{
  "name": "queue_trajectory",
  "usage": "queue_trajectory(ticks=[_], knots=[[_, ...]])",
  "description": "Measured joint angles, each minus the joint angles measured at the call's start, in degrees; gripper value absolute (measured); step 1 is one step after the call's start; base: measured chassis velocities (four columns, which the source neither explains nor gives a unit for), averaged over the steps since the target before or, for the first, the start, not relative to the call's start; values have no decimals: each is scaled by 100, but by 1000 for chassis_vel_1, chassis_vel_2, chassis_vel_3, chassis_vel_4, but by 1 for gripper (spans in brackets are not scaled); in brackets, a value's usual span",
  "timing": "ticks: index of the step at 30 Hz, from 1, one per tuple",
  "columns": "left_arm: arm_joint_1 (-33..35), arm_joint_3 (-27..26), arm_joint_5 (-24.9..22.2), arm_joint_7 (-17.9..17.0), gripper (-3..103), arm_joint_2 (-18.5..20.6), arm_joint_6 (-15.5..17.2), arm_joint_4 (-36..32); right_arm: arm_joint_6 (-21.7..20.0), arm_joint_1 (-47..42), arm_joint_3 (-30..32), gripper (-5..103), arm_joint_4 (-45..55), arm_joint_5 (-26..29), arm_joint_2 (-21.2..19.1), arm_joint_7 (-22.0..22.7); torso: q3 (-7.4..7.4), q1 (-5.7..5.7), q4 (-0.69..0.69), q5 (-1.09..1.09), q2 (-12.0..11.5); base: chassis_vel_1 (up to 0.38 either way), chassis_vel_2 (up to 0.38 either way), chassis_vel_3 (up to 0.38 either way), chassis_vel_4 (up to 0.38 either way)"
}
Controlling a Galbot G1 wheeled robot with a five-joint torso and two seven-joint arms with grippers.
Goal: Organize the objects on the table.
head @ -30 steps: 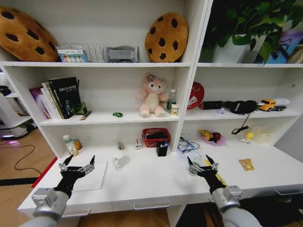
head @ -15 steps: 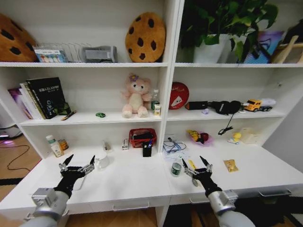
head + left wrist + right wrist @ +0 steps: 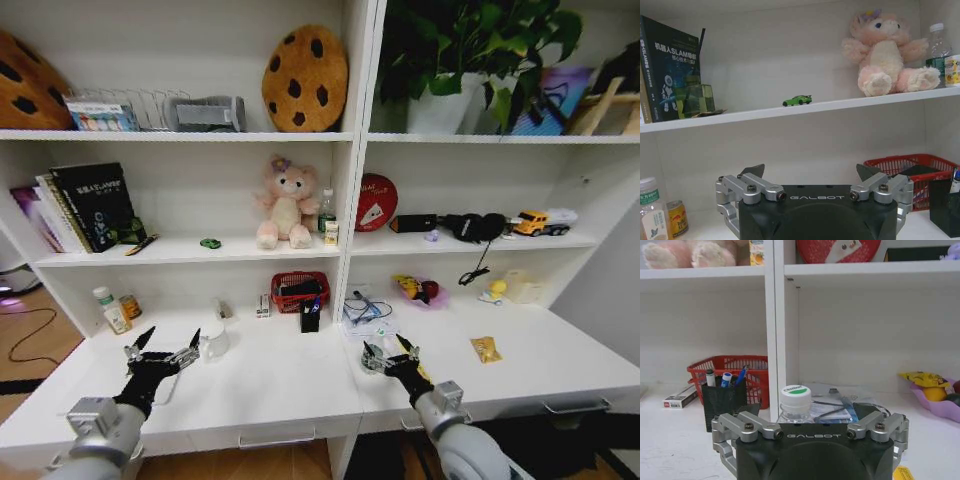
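A small jar (image 3: 794, 402) with a white, green-topped lid is seen standing on the white table (image 3: 280, 385), framed between the spread fingers of the right pincer (image 3: 384, 357), which is open around it without gripping. Blue and black pens (image 3: 726, 378) are held upright in a black mesh cup (image 3: 722, 400) in front of a red basket (image 3: 735, 371). The left pincer (image 3: 160, 352) is poised open above the table's left part. A green toy car (image 3: 797, 100) is parked on the shelf (image 3: 790, 111).
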Motion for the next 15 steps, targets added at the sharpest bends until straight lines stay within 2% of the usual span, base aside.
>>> queue_trajectory(ticks=[7, 8, 9, 12, 13, 15], knots=[[0, 0, 0, 0, 100, 0, 0, 0, -19, 593, -376, 102, -509, 131, 20, -274, 0, 0, 0, 0, 0, 0, 0, 0, 0], [0, 0, 0, 0, 100, 0, 0, 0, 1, 654, -431, 93, -566, 131, 23, -354, 0, 0, -1, 1, 0, 0, 0, 0, 0], [0, 0, 0, 0, 100, 0, 0, 0, 1, 654, -431, 93, -566, 131, 23, -354, 0, 0, -1, 1, 0, 0, 0, 0, 0], [0, 0, 0, 0, 100, 0, 0, 0, 40, 758, -555, 77, -683, 118, 31, -486, 0, 0, -1, 0, 0, 0, 0, 0, 0], [0, 0, 0, 0, 100, 0, 0, 0, 40, 758, -555, 77, -683, 118, 31, -486, 0, 0, -1, 0, 0, 0, 0, 0, 0], [0, 0, 0, 0, 100, 0, 0, 0, 58, 772, -585, 65, -721, 84, 43, -524, 0, 0, -1, 0, 0, 0, 0, 0, 0]])
